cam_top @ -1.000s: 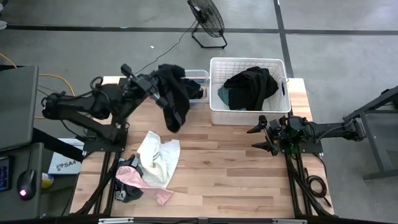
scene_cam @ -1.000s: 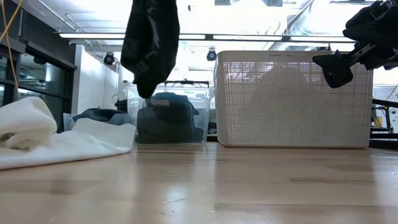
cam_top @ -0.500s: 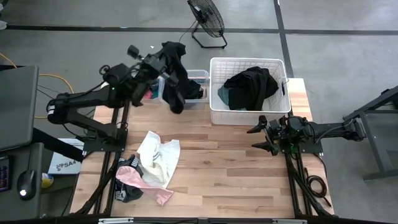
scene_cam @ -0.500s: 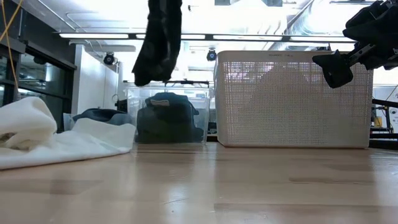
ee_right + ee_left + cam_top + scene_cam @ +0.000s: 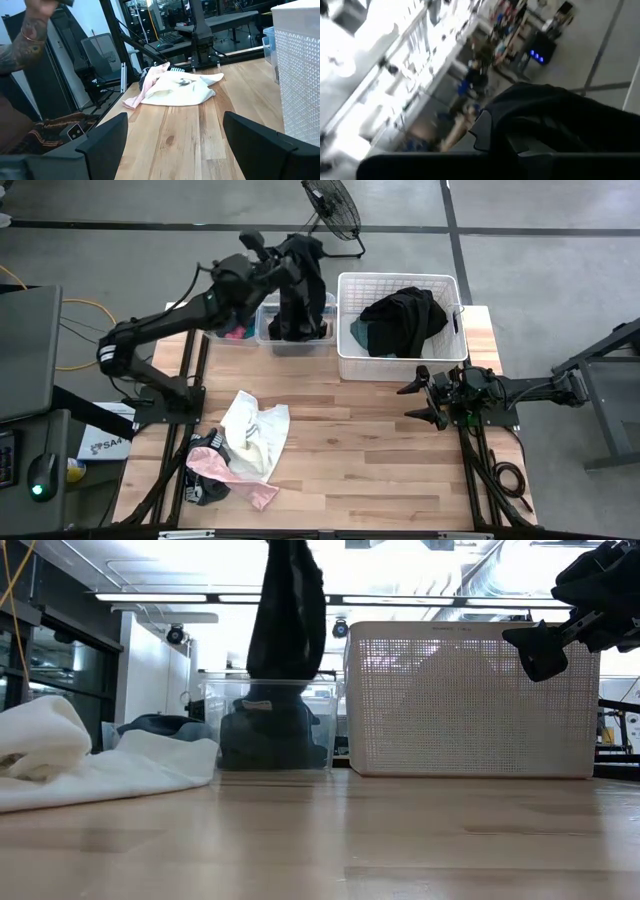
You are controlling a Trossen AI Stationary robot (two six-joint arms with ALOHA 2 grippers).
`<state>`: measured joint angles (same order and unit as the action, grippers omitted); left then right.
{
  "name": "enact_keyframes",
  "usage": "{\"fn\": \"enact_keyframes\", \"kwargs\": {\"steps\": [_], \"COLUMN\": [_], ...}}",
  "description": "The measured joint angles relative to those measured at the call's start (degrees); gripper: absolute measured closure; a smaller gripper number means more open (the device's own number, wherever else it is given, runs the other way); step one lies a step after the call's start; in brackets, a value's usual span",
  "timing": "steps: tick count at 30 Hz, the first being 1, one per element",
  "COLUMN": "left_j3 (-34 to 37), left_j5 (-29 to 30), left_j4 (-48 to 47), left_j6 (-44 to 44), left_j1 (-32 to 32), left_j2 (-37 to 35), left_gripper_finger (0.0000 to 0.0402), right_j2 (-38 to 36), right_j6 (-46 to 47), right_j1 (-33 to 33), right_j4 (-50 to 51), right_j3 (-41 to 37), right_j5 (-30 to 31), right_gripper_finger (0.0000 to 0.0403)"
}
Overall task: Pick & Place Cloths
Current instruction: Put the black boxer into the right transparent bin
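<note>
My left gripper (image 5: 284, 260) is high above the table's far edge, shut on a black garment (image 5: 297, 295) that hangs over a clear bin (image 5: 322, 302). In the low view the black garment (image 5: 287, 615) hangs down to about the top of the clear bin (image 5: 225, 725), which holds dark cloth. A white cloth (image 5: 256, 432), a pink cloth (image 5: 232, 472) and a black waistband piece (image 5: 205, 448) lie on the table's near left. Black and teal cloths (image 5: 402, 320) lie in the white basket (image 5: 345, 358). My right gripper (image 5: 425, 400) waits open at the table's right. My left gripper holds the black garment by its bunched upper end (image 5: 300, 252), lifted clear of the table. The garment hangs slack below the fingers, its lower end (image 5: 285, 675) at about the level of the bin's rim. In the left wrist view the black cloth (image 5: 560, 125) covers the fingers.
A second clear bin (image 5: 238, 330) with pink and dark cloth stands left of the first. The white basket (image 5: 470, 700) stands right of the bins at the far edge. Bare wood lies at the table's middle and near right. A person's arm (image 5: 22, 35) shows beyond the table.
My left gripper has swung toward the table's far edge and to the right, staying shut. The black garment has gone with it, from above the table's far left to over the clear bin, where it now hangs straighter.
</note>
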<state>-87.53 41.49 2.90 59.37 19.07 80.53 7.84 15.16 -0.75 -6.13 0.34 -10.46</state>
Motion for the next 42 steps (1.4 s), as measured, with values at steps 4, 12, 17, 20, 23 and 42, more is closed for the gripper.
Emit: {"fn": "enact_keyframes", "kwargs": {"steps": [4, 12, 17, 20, 23, 42], "left_j3": [0.0, 0.0, 0.0, 0.1, 0.2, 12.9], "left_j5": [0.2, 0.2, -0.2, -2.4, -6.9, -17.4], "left_j4": [-3.8, -13.3, -20.7, -26.5, -30.6, -33.9], "left_j6": [-9.0, -25.9, -35.0, -40.7, -46.7, -63.4], "left_j1": [2.8, 4.8, 5.4, 6.3, 6.6, 10.3], "left_j2": [2.0, 6.1, 7.5, 8.0, 7.8, 7.8], "left_gripper_finger": [0.0401, 0.0401, 0.0401, 0.0401, 0.0401, 0.0401], "right_j2": [0.0, 0.0, 0.0, 0.0, 0.0, 0.0], "right_j6": [0.0, 0.0, 0.0, 0.0, 0.0, 0.0], "right_j1": [0.0, 0.0, 0.0, 0.0, 0.0, 0.0], "right_j4": [0.0, 0.0, 0.0, 0.0, 0.0, 0.0], "right_j3": [0.0, 0.0, 0.0, 0.0, 0.0, 0.0], "right_j5": [0.0, 0.0, 0.0, 0.0, 0.0, 0.0], "right_gripper_finger": [0.0085, 0.0085, 0.0085, 0.0085, 0.0085, 0.0085]}}
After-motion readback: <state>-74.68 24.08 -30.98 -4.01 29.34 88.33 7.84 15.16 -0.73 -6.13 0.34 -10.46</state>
